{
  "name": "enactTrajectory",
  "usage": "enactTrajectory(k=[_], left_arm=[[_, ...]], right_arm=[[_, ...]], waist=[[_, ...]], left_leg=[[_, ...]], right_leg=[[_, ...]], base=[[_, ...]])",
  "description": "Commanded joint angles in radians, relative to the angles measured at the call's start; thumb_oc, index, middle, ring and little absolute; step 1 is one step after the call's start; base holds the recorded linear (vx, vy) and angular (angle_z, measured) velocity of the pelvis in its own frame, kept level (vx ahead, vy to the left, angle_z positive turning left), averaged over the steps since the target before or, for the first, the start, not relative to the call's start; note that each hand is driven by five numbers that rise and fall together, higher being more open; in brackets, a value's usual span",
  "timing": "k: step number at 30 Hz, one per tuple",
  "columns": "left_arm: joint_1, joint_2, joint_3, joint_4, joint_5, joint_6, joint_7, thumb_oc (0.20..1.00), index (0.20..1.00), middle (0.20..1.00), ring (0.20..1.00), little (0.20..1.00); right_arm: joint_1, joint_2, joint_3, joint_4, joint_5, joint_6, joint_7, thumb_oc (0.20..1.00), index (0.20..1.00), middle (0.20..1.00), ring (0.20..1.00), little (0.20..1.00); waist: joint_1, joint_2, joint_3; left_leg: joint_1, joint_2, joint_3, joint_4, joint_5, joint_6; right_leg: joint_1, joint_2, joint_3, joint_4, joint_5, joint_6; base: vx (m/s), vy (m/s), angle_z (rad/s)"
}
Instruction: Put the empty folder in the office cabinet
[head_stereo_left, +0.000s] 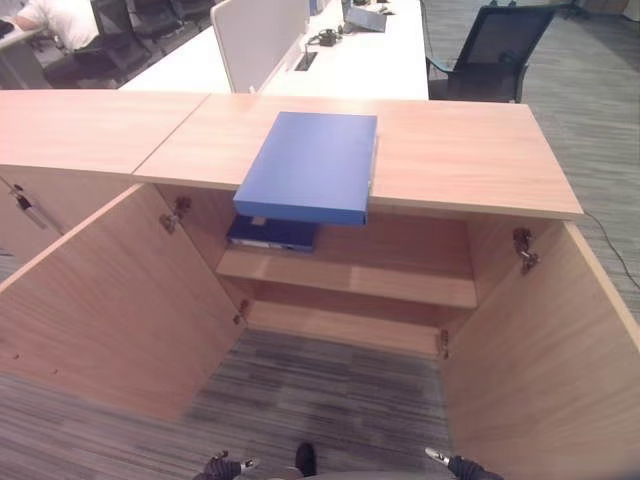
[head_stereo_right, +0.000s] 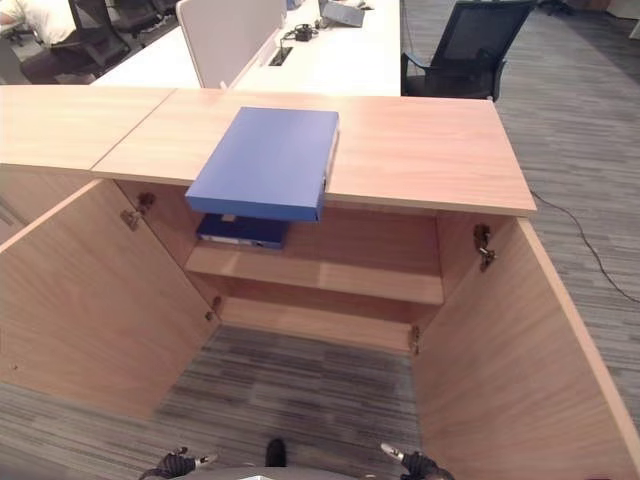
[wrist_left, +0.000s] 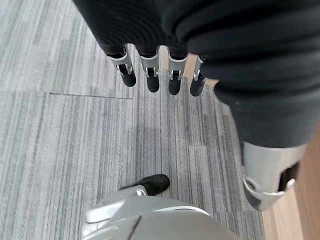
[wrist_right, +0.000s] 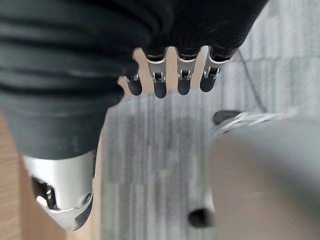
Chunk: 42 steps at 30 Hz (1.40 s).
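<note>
Overhanging surface (head_stereo_left: 450, 150) edge: blue folder (head_stereo_left: 312, 165) | another folder, seemingly, on cabinet shelf (head_stereo_left: 400, 280) below (head_stereo_left: 272, 234) | doors (head_stereo_left: 110, 300) open | left hand (wrist_left: 150, 75), right hand (wrist_right: 170, 75) low, fingers relaxed, empty

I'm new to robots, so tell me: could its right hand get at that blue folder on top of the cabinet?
Probably yes. The blue folder lies on the cabinet top, its near edge overhanging. The right hand hangs low and open, holding nothing. Both doors stand open, so nothing blocks the way.

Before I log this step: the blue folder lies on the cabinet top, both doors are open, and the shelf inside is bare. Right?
Not quite. The shelf is not bare: the left eye view shows a dark blue folder lying on it. The blue folder does lie on the cabinet top, and both doors are open.
</note>
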Motion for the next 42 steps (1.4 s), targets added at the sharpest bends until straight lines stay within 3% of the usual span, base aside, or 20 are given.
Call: enactTrajectory(k=[1, 3, 6, 10, 22, 23, 27, 31, 32, 33, 34, 36, 42], left_arm=[[-0.008, 0.028, 0.017, 0.022, 0.046, -0.01, 0.004, 1.0, 1.0, 1.0, 1.0, 1.0], [-0.001, 0.033, 0.018, 0.024, 0.053, -0.008, 0.0, 1.0, 1.0, 1.0, 1.0, 1.0], [0.005, 0.037, 0.025, 0.023, 0.047, -0.006, -0.007, 1.0, 1.0, 1.0, 1.0, 1.0], [0.008, 0.035, 0.021, 0.023, 0.039, -0.005, -0.016, 1.0, 1.0, 1.0, 1.0, 1.0], [0.034, 0.021, 0.038, 0.026, 0.03, -0.002, -0.021, 1.0, 1.0, 1.0, 1.0, 1.0], [0.033, 0.024, 0.044, 0.026, 0.025, -0.001, -0.019, 1.0, 1.0, 1.0, 1.0, 1.0], [0.007, 0.032, 0.037, -0.001, -0.003, -0.016, -0.006, 1.0, 1.0, 1.0, 1.0, 1.0], [0.015, 0.025, 0.031, -0.004, -0.005, -0.021, 0.009, 1.0, 1.0, 1.0, 1.0, 1.0], [0.02, 0.019, 0.031, -0.002, -0.021, -0.021, 0.01, 1.0, 1.0, 1.0, 1.0, 1.0], [0.018, 0.016, 0.029, 0.0, -0.023, -0.02, 0.011, 1.0, 1.0, 1.0, 1.0, 1.0], [0.015, 0.011, 0.029, 0.001, -0.024, -0.023, 0.009, 1.0, 1.0, 1.0, 1.0, 1.0], [0.022, 0.001, 0.017, 0.0, -0.014, -0.02, 0.003, 1.0, 1.0, 1.0, 1.0, 1.0], [0.005, 0.013, 0.019, -0.011, -0.024, -0.024, -0.001, 1.0, 1.0, 1.0, 1.0, 1.0]], right_arm=[[-0.035, 0.005, 0.001, 0.003, 0.025, -0.011, 0.004, 1.0, 1.0, 1.0, 1.0, 1.0], [-0.036, 0.008, 0.007, 0.006, 0.024, -0.013, 0.006, 1.0, 1.0, 1.0, 1.0, 1.0], [-0.038, 0.012, 0.027, 0.009, 0.025, -0.016, 0.007, 1.0, 1.0, 1.0, 1.0, 1.0], [-0.043, 0.016, 0.052, 0.009, 0.042, -0.024, 0.004, 1.0, 1.0, 1.0, 1.0, 1.0], [-0.03, 0.023, 0.079, 0.006, 0.038, -0.03, -0.003, 1.0, 1.0, 1.0, 1.0, 1.0], [-0.028, 0.024, 0.079, 0.008, 0.036, -0.032, -0.003, 1.0, 1.0, 1.0, 1.0, 1.0], [-0.037, 0.008, 0.082, 0.016, 0.036, -0.03, -0.011, 1.0, 1.0, 1.0, 1.0, 1.0], [-0.035, 0.005, 0.077, 0.008, 0.046, -0.033, -0.016, 1.0, 1.0, 1.0, 1.0, 1.0], [-0.026, 0.0, 0.068, 0.0, 0.05, -0.037, -0.016, 1.0, 1.0, 1.0, 1.0, 1.0], [-0.021, -0.006, 0.062, 0.0, 0.051, -0.037, -0.017, 1.0, 1.0, 1.0, 1.0, 1.0], [-0.018, -0.012, 0.054, 0.001, 0.046, -0.036, -0.015, 1.0, 1.0, 1.0, 1.0, 1.0], [-0.013, -0.021, 0.035, 0.012, 0.036, -0.027, -0.02, 1.0, 1.0, 1.0, 1.0, 1.0], [-0.009, -0.009, 0.031, 0.021, 0.026, -0.016, -0.017, 1.0, 1.0, 1.0, 1.0, 1.0]], waist=[[0.024, 0.003, 0.016], [0.019, 0.003, 0.02], [0.019, 0.008, 0.023], [0.015, 0.003, 0.04], [0.031, -0.035, 0.016], [0.034, -0.04, 0.022], [0.045, -0.067, 0.083], [0.047, -0.072, 0.067], [0.045, -0.053, 0.047], [0.042, -0.044, 0.042], [0.038, -0.029, 0.03], [0.028, -0.003, 0.003], [0.026, -0.007, -0.003]], left_leg=[[0.005, 0.002, 0.018, 0.014, -0.082, -0.01], [0.015, 0.002, 0.026, 0.014, -0.087, -0.003], [0.016, 0.0, 0.032, 0.014, -0.084, 0.002], [0.016, -0.008, 0.018, 0.014, -0.073, 0.002], [0.023, 0.012, 0.01, 0.014, -0.075, -0.021], [0.032, 0.021, 0.008, 0.014, -0.069, -0.026], [-0.123, 0.067, 0.001, 0.271, -0.112, -0.058], [-0.102, 0.18, -0.007, 0.183, -0.045, -0.07], [-0.102, 0.209, -0.041, 0.083, 0.03, -0.093], [-0.105, 0.215, -0.045, 0.048, 0.051, -0.106], [-0.089, 0.22, -0.032, 0.014, 0.043, -0.115], [-0.072, 0.188, -0.051, 0.014, 0.015, -0.12], [-0.032, 0.119, -0.032, 0.014, -0.033, -0.086]], right_leg=[[-0.083, -0.075, -0.052, -0.04, 0.217, 0.017], [-0.091, -0.04, -0.065, -0.006, 0.175, -0.005], [-0.121, 0.058, -0.054, 0.005, 0.102, -0.034], [-0.161, 0.177, -0.021, -0.019, 0.062, -0.055], [-0.074, 0.248, -0.034, -0.199, 0.092, -0.052], [-0.07, 0.252, -0.031, -0.2, 0.091, -0.054], [-0.08, 0.221, -0.041, -0.18, 0.079, -0.075], [-0.081, 0.206, -0.026, -0.193, 0.072, -0.06], [-0.081, 0.209, -0.019, -0.197, 0.062, -0.052], [-0.075, 0.207, -0.02, -0.2, 0.058, -0.049], [-0.068, 0.203, -0.02, -0.203, 0.055, -0.044], [-0.062, 0.178, -0.012, -0.215, 0.074, -0.033], [-0.061, 0.122, 0.021, -0.223, 0.114, -0.003]], base=[[0.08, 0.288, -0.2], [0.08, 0.208, -0.18], [0.05, 0.077, 0.01], [0.0, -0.007, 0.01], [0.04, -0.107, 0.06], [-0.02, -0.164, -0.03], [-0.11, -0.085, 0.06], [0.04, 0.09, -0.02], [0.12, 0.202, -0.08], [0.15, 0.263, -0.08], [0.15, 0.327, 0.07], [0.14, 0.336, -0.04], [0.06, 0.201, -0.11]])
